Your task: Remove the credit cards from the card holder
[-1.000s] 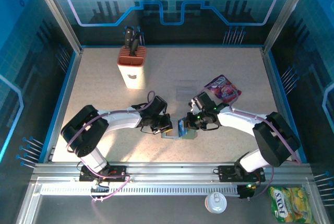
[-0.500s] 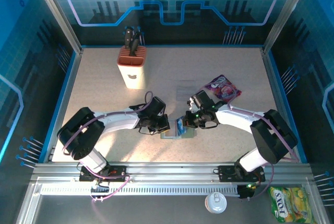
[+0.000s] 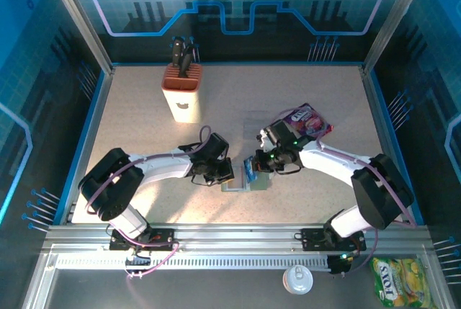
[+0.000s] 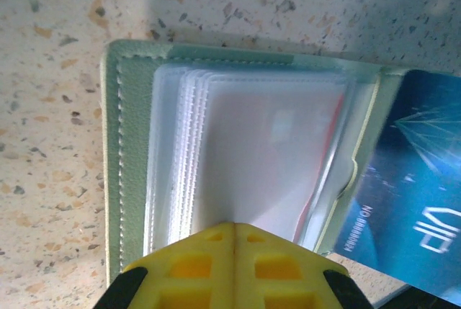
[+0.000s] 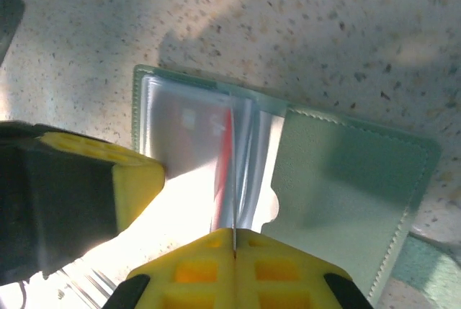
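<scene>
The card holder (image 3: 240,186) lies open on the speckled table near the front middle, its grey-green panel (image 4: 133,143) and clear sleeves showing. My left gripper (image 3: 229,175) is shut on the edge of a clear sleeve (image 4: 234,227), pinning the holder. Just to the right, my right gripper (image 3: 256,168) is shut on a blue credit card (image 3: 249,171). That card (image 4: 414,172) stands up over the holder's middle and runs edge-on (image 5: 233,179) into the right gripper (image 5: 234,235). A red band (image 5: 225,154) shows inside the sleeves. The holder's other panel (image 5: 346,186) lies flat.
A tan knife block (image 3: 181,93) stands at the back left. A purple snack packet (image 3: 308,122) lies just behind my right arm. Beyond the front rail sit a white lid (image 3: 297,278) and a yellow packet (image 3: 400,280).
My right gripper has shifted a little up and away with the blue card, drawing it slightly further from the holder. The left gripper has barely moved.
</scene>
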Tool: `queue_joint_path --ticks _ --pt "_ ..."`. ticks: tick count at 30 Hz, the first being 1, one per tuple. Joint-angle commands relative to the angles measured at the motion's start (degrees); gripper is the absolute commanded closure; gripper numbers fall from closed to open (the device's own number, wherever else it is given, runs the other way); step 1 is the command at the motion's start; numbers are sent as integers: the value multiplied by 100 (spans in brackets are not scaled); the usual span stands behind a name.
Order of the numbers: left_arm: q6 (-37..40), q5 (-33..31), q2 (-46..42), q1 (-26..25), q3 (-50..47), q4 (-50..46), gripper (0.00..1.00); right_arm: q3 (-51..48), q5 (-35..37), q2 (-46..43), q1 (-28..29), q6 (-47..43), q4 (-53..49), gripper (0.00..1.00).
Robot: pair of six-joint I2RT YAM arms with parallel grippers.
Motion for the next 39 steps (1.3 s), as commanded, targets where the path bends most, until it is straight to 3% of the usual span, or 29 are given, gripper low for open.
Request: queue_joint_path --ticks 1,9,13,20,33,39 --pt "220 -92 -162 -19 280 -365 92 645 277 -127 11 -1027 -739 99" --pt "298 -304 -614 33 244 -491 87 1900 677 545 -148 -3895 -2059 100" --pt "286 -365 -763 75 176 -524 84 2548 1288 993 -280 -4986 -2501 100" --pt "268 -357 -958 165 119 -636 83 3657 1274 1587 -677 -6871 -3011 100" --pt "385 -229 -911 494 159 -648 83 6294 1404 3405 -1118 -8001 -4438 100" --pt "471 -138 -843 667 184 -675 83 6940 1192 4009 -1155 -8331 -4918 100"
